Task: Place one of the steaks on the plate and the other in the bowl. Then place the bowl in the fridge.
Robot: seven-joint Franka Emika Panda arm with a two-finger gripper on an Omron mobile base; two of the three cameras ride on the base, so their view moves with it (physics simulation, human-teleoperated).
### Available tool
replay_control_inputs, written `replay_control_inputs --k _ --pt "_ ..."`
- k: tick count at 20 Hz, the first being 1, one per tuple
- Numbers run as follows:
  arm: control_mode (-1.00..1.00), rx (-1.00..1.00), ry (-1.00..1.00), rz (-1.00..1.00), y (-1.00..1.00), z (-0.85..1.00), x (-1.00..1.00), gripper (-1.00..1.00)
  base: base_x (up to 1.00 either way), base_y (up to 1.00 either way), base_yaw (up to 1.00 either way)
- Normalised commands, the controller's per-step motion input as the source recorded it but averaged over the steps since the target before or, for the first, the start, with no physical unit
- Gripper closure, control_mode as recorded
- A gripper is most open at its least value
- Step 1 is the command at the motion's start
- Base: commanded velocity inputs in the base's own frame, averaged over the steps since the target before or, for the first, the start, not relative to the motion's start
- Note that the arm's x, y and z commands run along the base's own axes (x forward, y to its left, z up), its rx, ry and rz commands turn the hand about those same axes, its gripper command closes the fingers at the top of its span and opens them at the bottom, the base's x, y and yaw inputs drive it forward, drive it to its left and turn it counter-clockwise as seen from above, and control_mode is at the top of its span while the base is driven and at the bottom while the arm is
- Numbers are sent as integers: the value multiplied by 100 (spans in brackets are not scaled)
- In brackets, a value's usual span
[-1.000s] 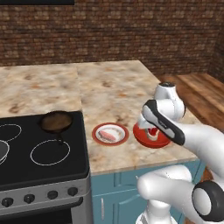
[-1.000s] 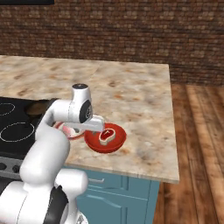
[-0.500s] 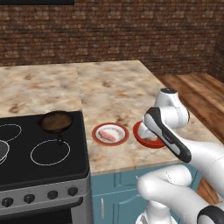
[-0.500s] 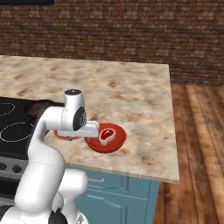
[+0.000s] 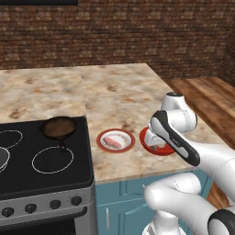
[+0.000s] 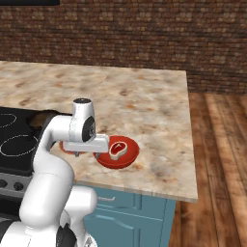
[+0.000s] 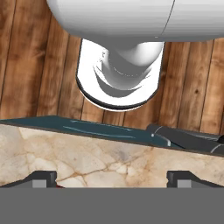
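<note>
- My gripper (image 7: 112, 177) stood wide open and empty, its two dark fingertips far apart at the bottom of the hand view, looking down past the tabletop (image 7: 109, 159) edge to a wooden floor (image 7: 26, 61)
- In the right base view my gripper (image 6: 77, 153) hung low over the tabletop (image 6: 144, 96), just left of the bowl (image 6: 126, 158)
- The bowl was glossy red and sat near the front edge of the marbled tabletop; in the left base view the bowl (image 5: 149, 144) was partly hidden behind my arm
- One steak (image 6: 117, 148) lay inside the bowl, pink-red with a pale edge
- The plate (image 5: 115, 140), white with a red rim, sat just left of the bowl, apart from it, and the other steak (image 5: 114, 142) lay flat on it
- A dark pan (image 5: 58, 127) rested on the black stove (image 5: 46, 160) to the left
- I judged both steaks placed, so the bowl was left to carry to the fridge
- The bowl looked stiff, smooth and probably slippery, light even with the soft meat inside; I judged the rim the place to pinch, one finger inside and one outside, clear of the steak, keeping it level
</note>
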Motion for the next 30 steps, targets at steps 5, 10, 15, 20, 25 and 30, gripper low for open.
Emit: replay_control_inputs --k 5,10,15,20,25,30 --pt "100 0 0 0 0 0 0 -100 -5 0 -11" --pt "100 0 0 0 0 0 0 -100 -18 0 -33" --pt "100 0 0 0 0 0 0 -100 -25 0 -44" --pt "100 0 0 0 0 0 0 -100 -39 0 -52" --pt "100 0 0 0 0 0 0 -100 -56 -1 -60" --pt "100 0 0 0 0 0 0 -100 -49 -5 -63"
